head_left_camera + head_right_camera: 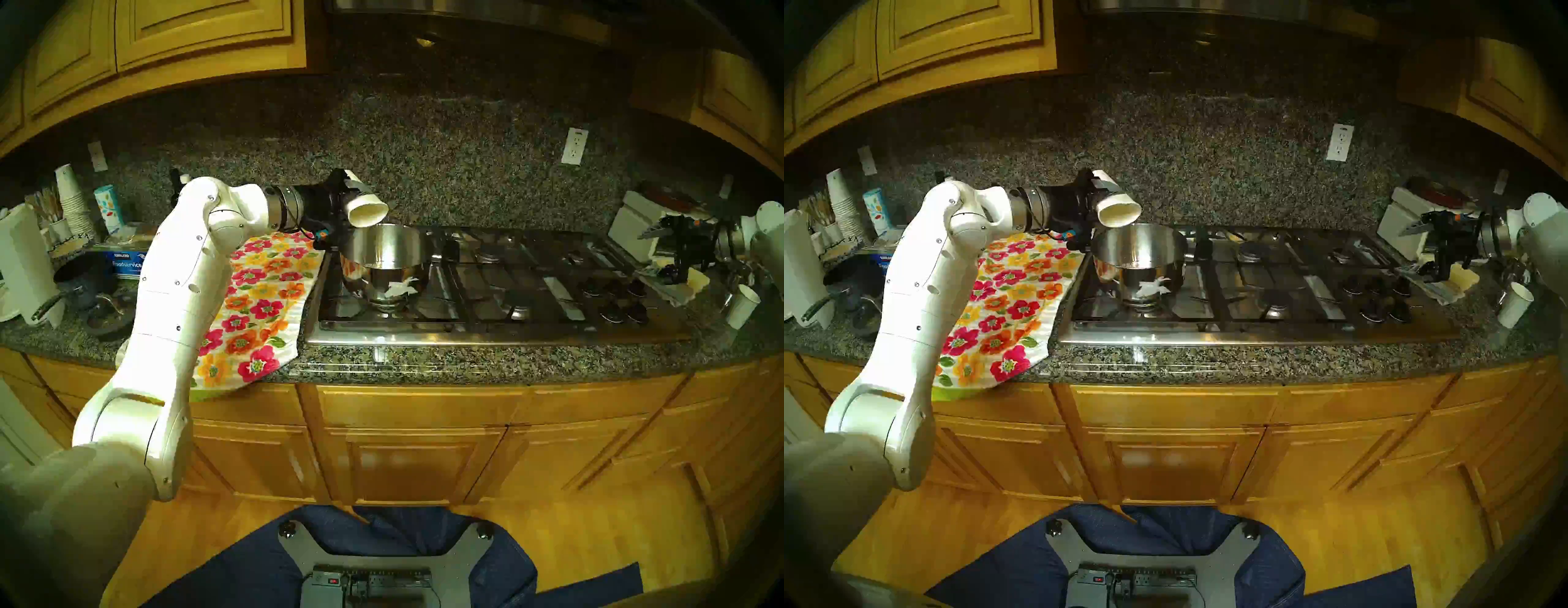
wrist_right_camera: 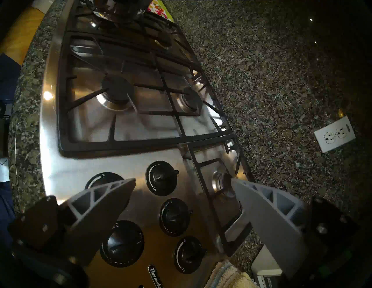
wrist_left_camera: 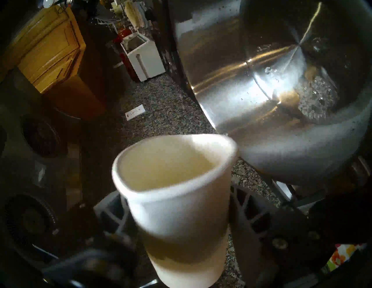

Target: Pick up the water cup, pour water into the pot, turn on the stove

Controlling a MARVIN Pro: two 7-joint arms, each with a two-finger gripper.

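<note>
Water cup (image 1: 365, 207), clamped in the left gripper (image 1: 345, 199), lies tipped with its mouth just above the pot (image 1: 384, 254) at frame centre; the right gripper (image 2: 182, 188), fingers spread and empty, hangs nearer the stove (image 2: 124, 124) knobs (image 2: 175, 216).

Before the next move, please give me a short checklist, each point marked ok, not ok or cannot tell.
1. Left claw shut on the water cup: ok.
2. Cup tipped with its mouth over the pot: ok.
3. Water in the pot: ok, bubbles show on its bottom in the left wrist view.
4. Cup fully emptied: cannot tell; its inside is blurred.
5. Pot seated on the stove grate: ok.
6. Right claw open above the knobs, touching none: ok.
</note>
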